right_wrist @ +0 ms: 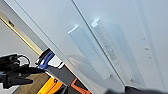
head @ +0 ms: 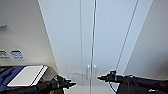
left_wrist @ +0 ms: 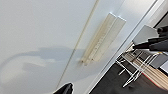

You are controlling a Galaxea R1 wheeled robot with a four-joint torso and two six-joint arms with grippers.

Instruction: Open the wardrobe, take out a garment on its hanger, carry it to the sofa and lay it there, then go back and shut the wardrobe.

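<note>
We faced the white wardrobe (head: 100, 37), doors shut, twin bar handles (head: 91, 71) side by side, left end effector (head: 72, 84) and right end effector (head: 99, 78) flanking them, the left gripper open, the right one's grip state we couldn't tell.

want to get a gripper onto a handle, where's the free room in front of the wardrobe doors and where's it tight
Free: the plain door face of the wardrobe above and to either side of the handles, and the gaps between the handles and each gripper, left gripper and right gripper. Tight: the two handles sit side by side at the door seam, with a narrow slot between them.
</note>
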